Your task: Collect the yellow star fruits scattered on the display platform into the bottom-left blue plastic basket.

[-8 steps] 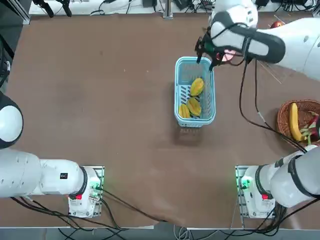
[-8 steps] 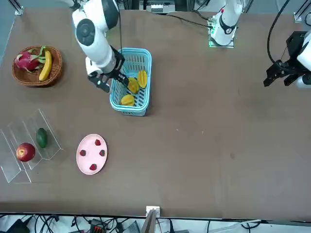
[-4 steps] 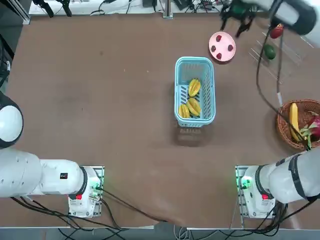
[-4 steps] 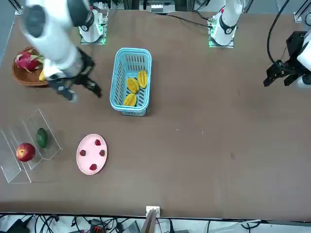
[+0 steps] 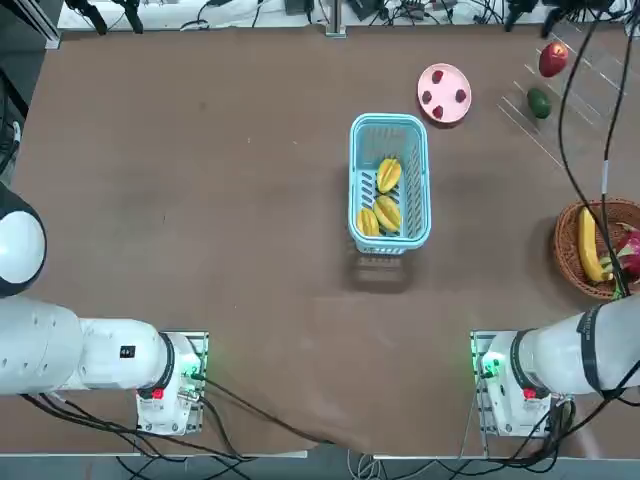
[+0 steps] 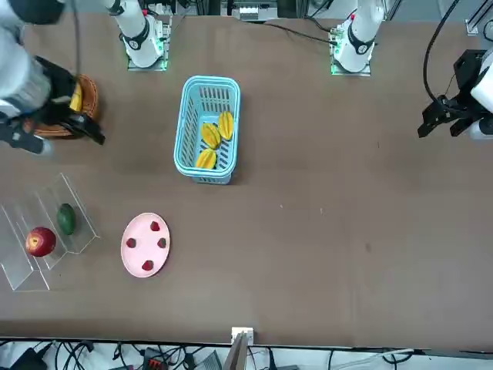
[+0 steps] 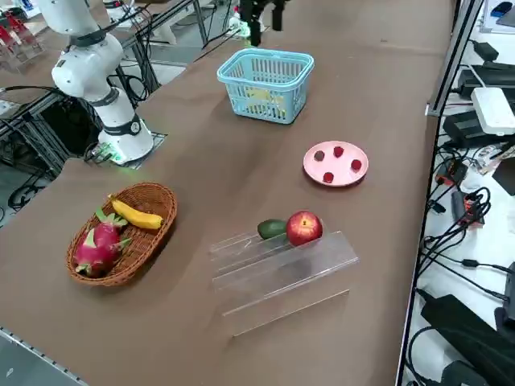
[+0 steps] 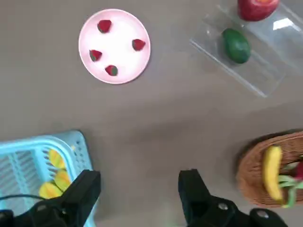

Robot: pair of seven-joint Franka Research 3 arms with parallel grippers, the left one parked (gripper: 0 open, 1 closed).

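Change: a second ago the right gripper (image 8: 137, 189) stood at the light blue slotted plastic basket (image 5: 389, 183); it has since swung up and away toward the round brown wicker basket (image 5: 600, 246) side of the bench (image 5: 220, 200).
Fingers: two black fingers (image 8: 84, 189), spread wide with nothing between them.
Left of the fingers: in the wrist view the blue basket sits just beside one finger, with the three bright yellow ridged star fruits (image 5: 383, 204) lying inside it.
Ahead of the fingers: the round pink plate (image 8: 114, 46) with four small red pieces, well apart from the fingers.
Right of the fingers: the clear ridged acrylic display platform (image 8: 255, 52) holds only a green oval fruit (image 8: 236, 45) and a red round fruit (image 8: 256, 8); the wicker basket carries a long yellow banana (image 8: 270, 171).
Meaning for the task: no yellow fruit shows on the platform, but the banana is still in the wicker basket and the arm appears to be moving toward it.
View differences: the side view shows the platform's stepped shape and a pink dragon fruit (image 7: 98, 244) in the wicker basket; the top view barely shows the platform and misses the gripper; the front view catches the arm, blurred, and the side view shows the gripper at its top edge.
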